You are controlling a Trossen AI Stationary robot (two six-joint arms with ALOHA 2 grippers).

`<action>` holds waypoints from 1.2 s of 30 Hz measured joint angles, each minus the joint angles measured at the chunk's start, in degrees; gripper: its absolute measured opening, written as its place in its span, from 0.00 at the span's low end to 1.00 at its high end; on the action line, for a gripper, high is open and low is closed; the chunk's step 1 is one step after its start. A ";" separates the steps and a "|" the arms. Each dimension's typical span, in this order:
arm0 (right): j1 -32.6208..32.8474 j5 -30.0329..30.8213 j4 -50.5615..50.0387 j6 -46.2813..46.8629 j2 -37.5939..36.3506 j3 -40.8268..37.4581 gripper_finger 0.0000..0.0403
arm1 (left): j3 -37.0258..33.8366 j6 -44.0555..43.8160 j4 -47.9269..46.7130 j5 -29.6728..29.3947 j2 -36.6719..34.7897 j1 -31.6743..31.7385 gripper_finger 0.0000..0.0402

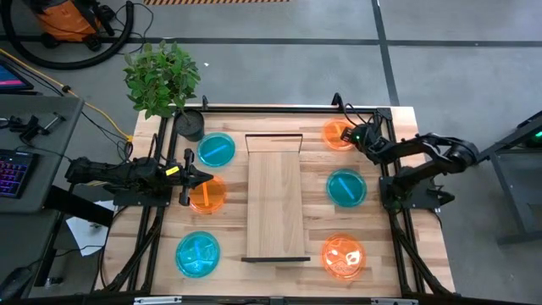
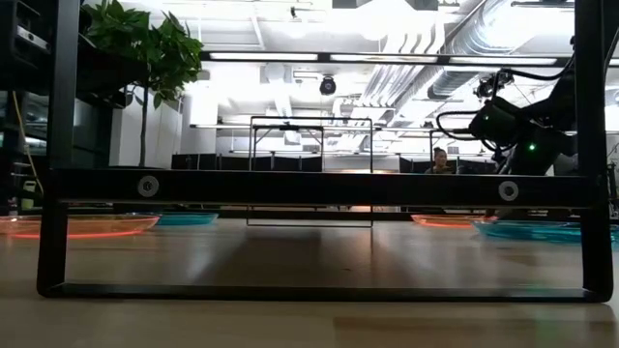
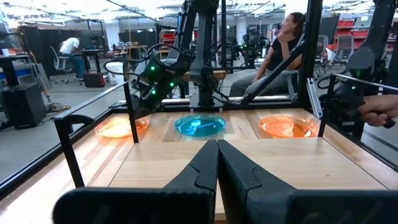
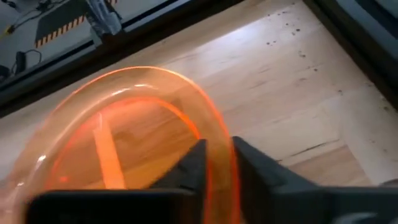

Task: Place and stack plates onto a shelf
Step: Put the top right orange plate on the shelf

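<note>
Six round plates lie flat on the wooden tabletop on either side of the shelf [image 1: 274,199], a long light board with dark end rails. Left of it are a cyan plate [image 1: 217,149], an orange one [image 1: 207,195] and a cyan one [image 1: 197,253]. To its right are an orange plate [image 1: 339,135], a cyan one [image 1: 346,187] and an orange one [image 1: 343,257]. My right gripper [image 4: 216,163] is at the far right orange plate [image 4: 124,130], shut on its rim. My left gripper [image 3: 217,149] is shut and holds nothing, level above the left orange plate. My right gripper pinches the orange plate's rim [image 4: 219,140] on the side toward the table's right edge. One finger [image 4: 189,167] is over the plate's inside and the other [image 4: 252,163] is outside it. The fingers slant down from the table's right. Whether the plate has left the tabletop, I cannot tell.
A black pot with a green plant [image 1: 190,125] stands at the far left corner, next to the cyan plate. A dark frame rail [image 1: 279,108] runs along the table's far edge. People sit in the room beyond the table.
</note>
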 joint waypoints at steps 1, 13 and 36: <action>-0.18 -0.73 0.03 -1.20 -0.58 -0.01 0.04 | 0.02 0.00 -0.01 0.00 0.00 0.00 0.00; -0.35 -10.02 -8.09 -9.37 -20.44 -0.10 0.00 | 0.01 0.00 0.00 0.00 0.01 0.00 0.00; 19.00 -20.93 -64.69 -15.26 -53.39 18.45 0.00 | 0.02 0.00 -0.01 0.00 0.01 0.00 0.00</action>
